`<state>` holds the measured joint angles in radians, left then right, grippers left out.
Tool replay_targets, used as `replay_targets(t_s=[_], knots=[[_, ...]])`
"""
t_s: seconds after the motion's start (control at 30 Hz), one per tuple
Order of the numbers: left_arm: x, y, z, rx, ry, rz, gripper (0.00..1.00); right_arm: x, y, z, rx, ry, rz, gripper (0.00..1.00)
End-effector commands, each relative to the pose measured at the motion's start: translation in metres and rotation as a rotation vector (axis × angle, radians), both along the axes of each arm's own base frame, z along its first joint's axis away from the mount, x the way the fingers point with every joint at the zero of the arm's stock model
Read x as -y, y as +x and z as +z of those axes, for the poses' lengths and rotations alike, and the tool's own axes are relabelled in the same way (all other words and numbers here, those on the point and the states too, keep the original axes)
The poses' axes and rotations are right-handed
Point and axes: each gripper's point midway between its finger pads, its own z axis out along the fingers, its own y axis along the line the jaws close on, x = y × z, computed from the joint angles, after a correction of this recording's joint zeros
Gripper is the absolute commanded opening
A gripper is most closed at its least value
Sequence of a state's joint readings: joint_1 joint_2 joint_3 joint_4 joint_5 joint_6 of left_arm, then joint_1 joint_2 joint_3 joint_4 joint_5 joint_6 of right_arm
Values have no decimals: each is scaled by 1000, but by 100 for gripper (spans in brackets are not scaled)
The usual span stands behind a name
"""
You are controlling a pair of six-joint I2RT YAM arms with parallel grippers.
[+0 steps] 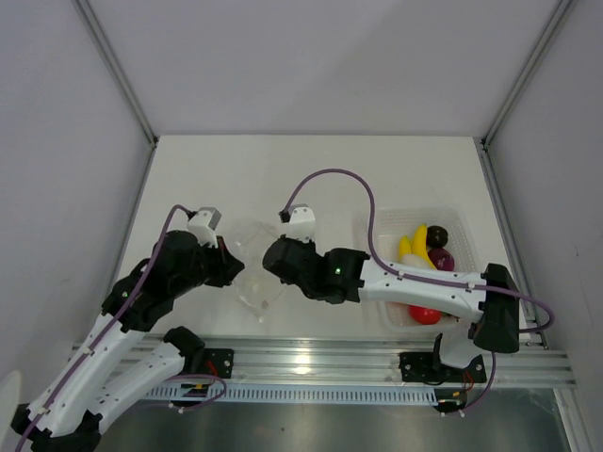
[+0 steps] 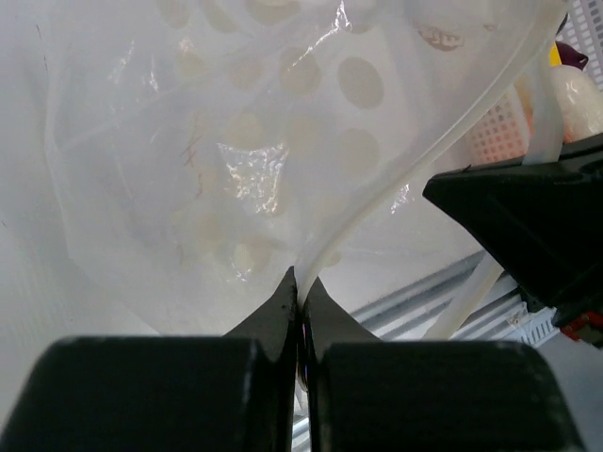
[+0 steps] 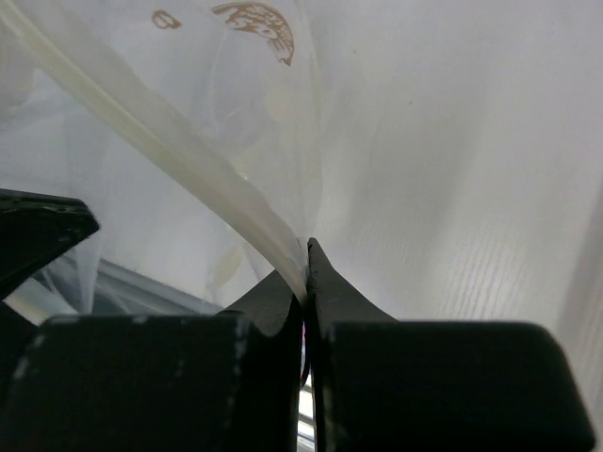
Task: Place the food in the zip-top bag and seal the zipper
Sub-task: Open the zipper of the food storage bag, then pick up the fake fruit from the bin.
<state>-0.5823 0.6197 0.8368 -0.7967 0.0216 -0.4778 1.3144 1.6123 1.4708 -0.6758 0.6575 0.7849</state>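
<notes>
Peering from above, we barely see the bag [image 1: 254,287]; left gripper [image 2: 301,290] and right gripper [image 3: 306,275], facing inward, pinch its zipper [image 2: 415,169] tightly.

Top view: bright, even, diffuse light from above. White counter [image 1: 311,169] is close to clipping, with only faint soft shadows under the arms. Hot specular streak on the metal rail [image 1: 303,362].
Left wrist: zip-top bag [image 2: 236,169] washed out, glare patch on the crinkles mid-frame. Left claw [image 2: 300,292] near-black, soft, no detail.
Right wrist: low contrast, zipper [image 3: 179,155] blurred up close, right claw [image 3: 304,273] crushed to silhouette.
</notes>
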Motion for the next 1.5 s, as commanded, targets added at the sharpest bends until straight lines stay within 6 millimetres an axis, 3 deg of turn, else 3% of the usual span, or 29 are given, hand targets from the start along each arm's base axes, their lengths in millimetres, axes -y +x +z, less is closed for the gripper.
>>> replay_targets(t_s=[0.0,0.07,0.17,0.27,0.3,0.43,0.53,0.57,0.63,0.7,0.73,0.77,0.83,0.87,0.97,1.0,1.07,1.23,1.33,1.47], knots=[[-2,-1,18,23,8,-1,1,8,12,11,9,90,-8,1],[5,-5,17,-1,4,-54,1,14,14,0,-28,109,-1,2],[14,-7,12,-52,12,-105,1,21,19,-11,-43,109,28,12],[20,-3,8,-93,-7,-87,1,24,15,-13,-46,59,58,31],[26,-2,7,-103,-21,-101,0,23,15,-4,-34,61,55,41],[40,6,7,-67,-110,-112,1,38,7,11,-23,18,35,63],[43,8,12,-25,-154,-116,1,52,3,22,-20,48,15,87],[43,9,15,-9,-161,-117,0,59,2,32,-8,82,-3,99],[41,13,14,-3,-153,-105,0,69,1,31,-17,131,-46,99],[41,16,14,1,-145,-114,1,80,-1,49,-2,234,-55,99],[41,15,13,-2,-147,-123,1,87,-3,38,-14,239,-56,99],[42,17,14,8,-150,-129,1,100,-1,52,-7,312,-76,100],[43,19,13,10,-150,-134,1,118,0,47,-31,360,-121,99],[44,22,14,5,-151,-137,1,136,6,55,-31,397,-167,99],[46,24,14,-3,-157,-146,1,175,11,65,-21,358,-249,99],[47,25,14,-1,-157,-144,1,193,8,56,-46,290,-284,99],[45,28,12,-6,-149,-124,1,217,11,59,-33,243,-350,99],[39,32,13,6,-141,-85,1,300,11,26,-85,14,-589,99],[41,31,14,1,-139,-101,0,324,12,4,-164,-76,-618,99],[44,30,14,-9,-148,-118,1,329,17,-13,-232,-114,-568,100]])
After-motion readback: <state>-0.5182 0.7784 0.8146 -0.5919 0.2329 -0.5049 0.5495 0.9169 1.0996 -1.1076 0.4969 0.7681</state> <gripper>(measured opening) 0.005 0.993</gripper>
